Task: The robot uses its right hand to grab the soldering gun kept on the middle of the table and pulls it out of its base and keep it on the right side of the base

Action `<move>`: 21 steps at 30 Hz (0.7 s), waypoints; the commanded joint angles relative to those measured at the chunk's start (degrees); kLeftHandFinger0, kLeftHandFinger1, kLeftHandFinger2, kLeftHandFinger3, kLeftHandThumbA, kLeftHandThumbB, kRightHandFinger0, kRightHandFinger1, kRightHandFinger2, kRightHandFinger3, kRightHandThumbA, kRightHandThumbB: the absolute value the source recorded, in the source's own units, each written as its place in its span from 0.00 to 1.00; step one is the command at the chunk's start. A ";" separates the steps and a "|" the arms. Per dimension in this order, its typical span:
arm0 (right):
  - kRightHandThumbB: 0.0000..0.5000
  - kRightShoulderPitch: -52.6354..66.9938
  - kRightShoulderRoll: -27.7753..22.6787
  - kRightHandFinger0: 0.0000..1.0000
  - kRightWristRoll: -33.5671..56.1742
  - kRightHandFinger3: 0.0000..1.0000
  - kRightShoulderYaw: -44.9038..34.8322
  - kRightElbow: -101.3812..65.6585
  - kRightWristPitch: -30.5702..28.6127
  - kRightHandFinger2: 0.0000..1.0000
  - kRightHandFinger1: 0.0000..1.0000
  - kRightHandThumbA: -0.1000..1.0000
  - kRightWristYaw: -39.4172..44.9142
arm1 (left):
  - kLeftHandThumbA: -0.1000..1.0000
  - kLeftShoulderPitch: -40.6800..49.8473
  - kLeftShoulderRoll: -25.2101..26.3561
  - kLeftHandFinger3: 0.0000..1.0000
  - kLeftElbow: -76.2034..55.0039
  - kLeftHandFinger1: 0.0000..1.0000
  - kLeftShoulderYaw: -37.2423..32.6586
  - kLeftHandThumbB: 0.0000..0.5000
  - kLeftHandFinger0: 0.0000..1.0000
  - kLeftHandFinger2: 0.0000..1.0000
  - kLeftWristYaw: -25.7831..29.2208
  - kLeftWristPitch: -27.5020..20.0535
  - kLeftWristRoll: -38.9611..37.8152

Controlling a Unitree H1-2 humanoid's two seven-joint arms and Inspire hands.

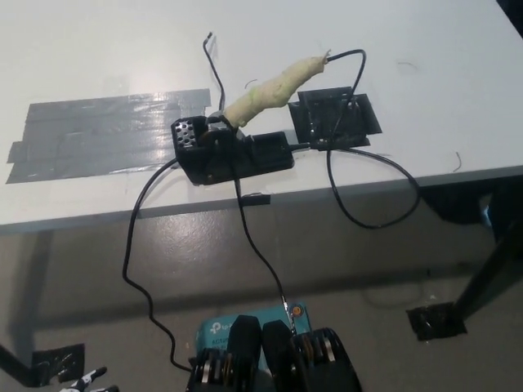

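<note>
Fingertips of the white left hand showed at the bottom left corner of the picture, low beside the floor and well off the desk; they appeared spread and held nothing. No part of the black right hand was in view, so its state could not be told.

On the desk, the black base sat close to the near edge, about midway along it. The soldering gun was seated in the base, its pale wrapped handle slanting up and away toward the far right. A black mat lay just right of the base, touching or nearly so. Grey tape covered the surface to the left. One black cable looped off the near edge right of the base; another cable hung down from the base toward the floor.

Judgement: the task had not begun; the reach was the step in hand. The next move would call for the right hand to come in over the near edge from the right, close round the wrapped handle, and draw it out along its slant.

Open room lay right of the mat toward the right edge. The base's nearness to the near edge and the trailing cables were the likely snags.
</note>
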 commanded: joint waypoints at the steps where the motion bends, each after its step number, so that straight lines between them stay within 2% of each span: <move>1: 0.72 -15.74 -6.36 1.00 2.09 1.00 3.33 -5.37 0.95 1.00 1.00 0.62 -5.54 | 0.60 0.07 0.43 1.00 -2.13 0.69 0.48 0.42 0.67 0.82 -0.63 1.30 -0.26; 4: 0.61 -25.08 -8.87 1.00 1.73 1.00 9.38 -6.56 0.95 1.00 1.00 0.58 -6.65 | 0.61 -0.65 0.58 1.00 -2.37 0.71 0.15 0.42 0.68 0.85 -0.66 1.26 0.13; 7: 0.58 -34.90 -8.43 1.00 0.00 1.00 15.52 -5.62 0.95 1.00 1.00 0.50 -5.18 | 0.60 -0.98 0.79 1.00 -2.43 0.71 0.07 0.41 0.66 0.84 -0.93 1.16 0.02; 10: 0.59 -41.54 -7.14 1.00 -5.19 1.00 20.57 -4.36 0.95 1.00 1.00 0.49 -2.39 | 0.61 -1.06 0.91 1.00 -2.58 0.71 -0.07 0.41 0.66 0.83 -0.92 1.34 0.17; 11: 0.58 -47.10 -5.01 1.00 -11.42 1.00 24.88 -3.12 0.95 1.00 1.00 0.47 1.91 | 0.60 -1.26 0.67 1.00 -1.95 0.71 0.20 0.43 0.68 0.82 -1.10 0.85 -0.41; 13: 0.61 -51.95 -3.80 1.00 -14.61 1.00 29.60 -1.09 0.95 1.00 1.00 0.45 4.10 | 0.58 -1.45 0.37 1.00 -1.83 0.70 0.32 0.45 0.68 0.80 -0.86 0.94 -0.49; 15: 0.66 -55.94 -3.55 1.00 -19.68 1.00 34.92 0.16 0.95 1.00 1.00 0.57 6.86 | 0.58 -1.46 0.16 1.00 -2.02 0.70 0.24 0.45 0.68 0.80 -0.79 0.98 -0.48; 17: 0.68 -59.52 -2.11 1.00 -23.01 1.00 39.38 1.87 0.95 1.00 1.00 0.59 8.86 | 0.58 -1.22 0.51 1.00 -2.21 0.70 0.23 0.43 0.67 0.81 -0.93 0.70 -0.34; 19: 0.69 -62.77 -0.70 1.00 -25.23 1.00 43.15 4.47 0.95 1.00 1.00 0.58 9.30 | 0.60 -1.15 0.62 1.00 -2.27 0.71 0.14 0.43 0.69 0.81 -1.00 0.76 -0.27; 21: 0.68 -66.18 1.55 1.00 -26.88 1.00 46.00 7.44 0.95 1.00 1.00 0.51 9.29 | 0.62 -1.28 0.61 1.00 -1.79 0.70 0.25 0.45 0.68 0.80 -1.07 0.67 -0.43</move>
